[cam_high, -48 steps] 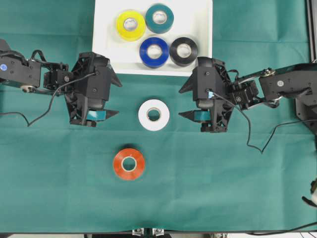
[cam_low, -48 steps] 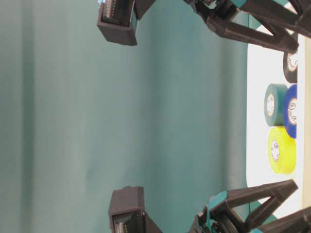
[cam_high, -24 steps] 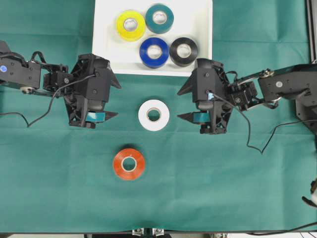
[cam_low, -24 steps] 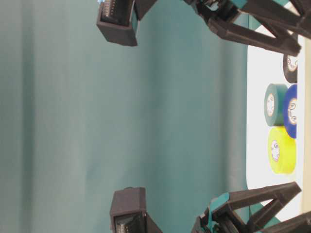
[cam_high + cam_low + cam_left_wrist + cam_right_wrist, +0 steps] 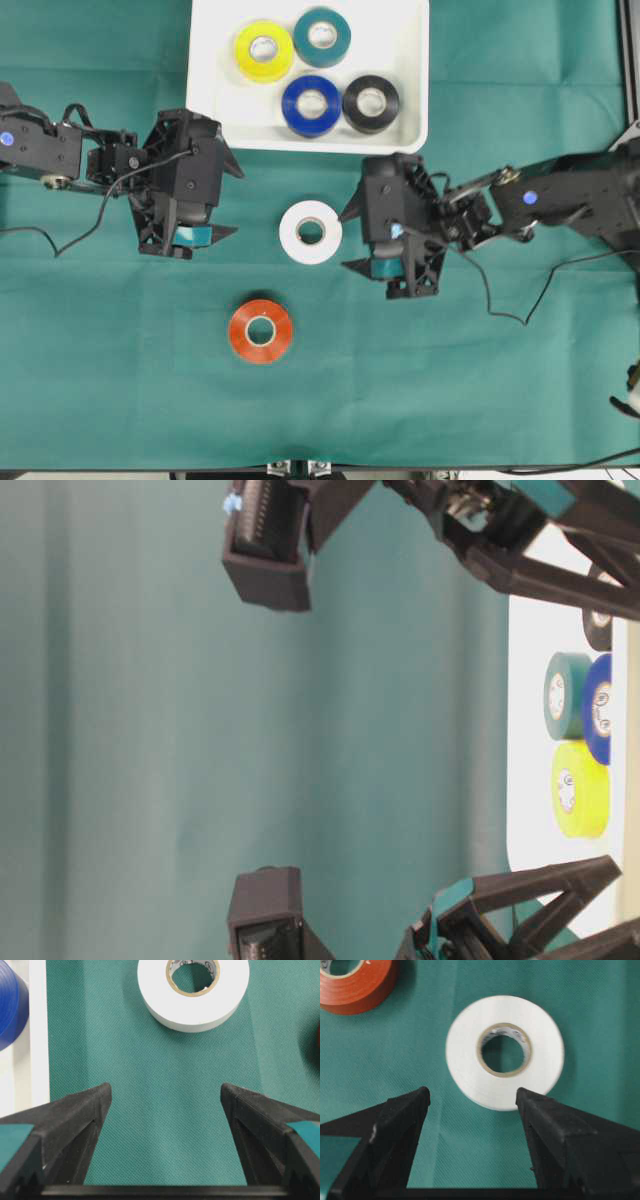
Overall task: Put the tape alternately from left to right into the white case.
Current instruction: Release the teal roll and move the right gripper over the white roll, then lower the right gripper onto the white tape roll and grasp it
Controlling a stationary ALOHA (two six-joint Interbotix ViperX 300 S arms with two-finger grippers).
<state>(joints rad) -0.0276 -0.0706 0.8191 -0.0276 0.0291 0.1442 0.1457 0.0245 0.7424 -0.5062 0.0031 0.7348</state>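
We take the white tape roll (image 5: 311,232) as our landmark, lying flat on the green cloth (image 5: 450,400) that covers the counter. To its left the left end effector (image 5: 232,200) hangs with jaws spread, empty. Below and left of it lies the orange-red roll (image 5: 260,331), cut off in both wrist views. Above it the white case (image 5: 405,70), its far edge cropped, holds the yellow (image 5: 263,50), teal (image 5: 322,36), blue (image 5: 311,105) and black (image 5: 371,103) rolls. Just right, the right end effector (image 5: 351,240) stands spread, not touching. We see nothing of the room.
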